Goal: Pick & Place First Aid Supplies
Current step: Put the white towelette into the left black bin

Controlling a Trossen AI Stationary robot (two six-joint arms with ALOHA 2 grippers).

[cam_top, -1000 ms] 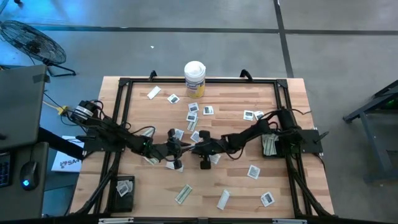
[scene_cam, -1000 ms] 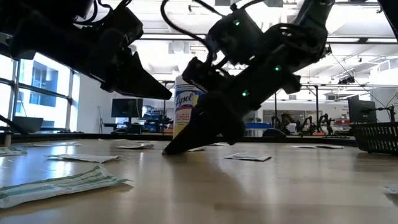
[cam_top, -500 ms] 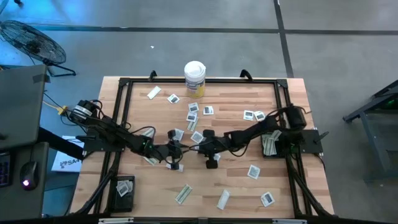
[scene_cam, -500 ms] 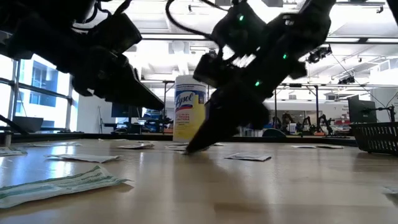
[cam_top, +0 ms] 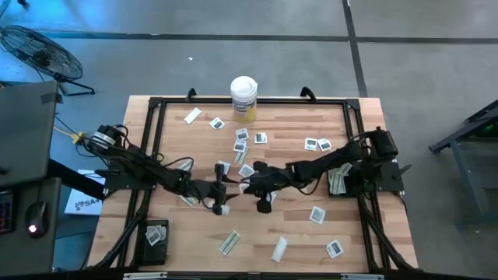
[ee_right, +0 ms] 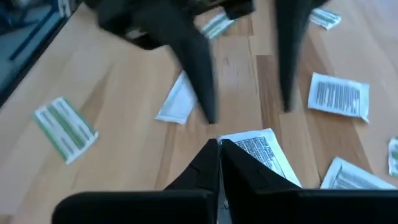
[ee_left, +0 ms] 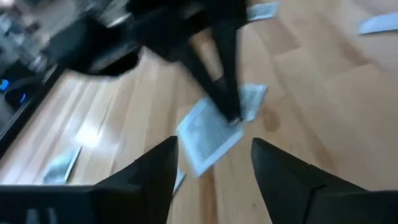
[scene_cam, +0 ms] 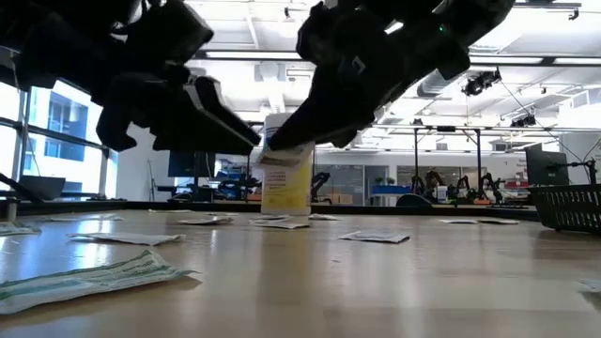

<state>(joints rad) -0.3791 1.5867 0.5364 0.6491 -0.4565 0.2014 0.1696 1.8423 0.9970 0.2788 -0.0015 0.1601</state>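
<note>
White printed paper showed between the pinched fingers of the right gripper (ee_right: 219,149), which held one sachet (ee_right: 264,155) lifted clear of the wooden surface (cam_top: 288,225) near its middle. Facing it, the left gripper (ee_left: 214,165) stood spread wide and held nothing. A handover looked in hand; I judged the left fingers should close squarely on the sachet's free edge before the right let go. About twelve square sachets and six oblong wrappers (cam_top: 229,242) lay loose across the surface, besides those in two dark trays (cam_top: 156,233), and one canister (cam_top: 243,98) stood at the far edge.
</note>
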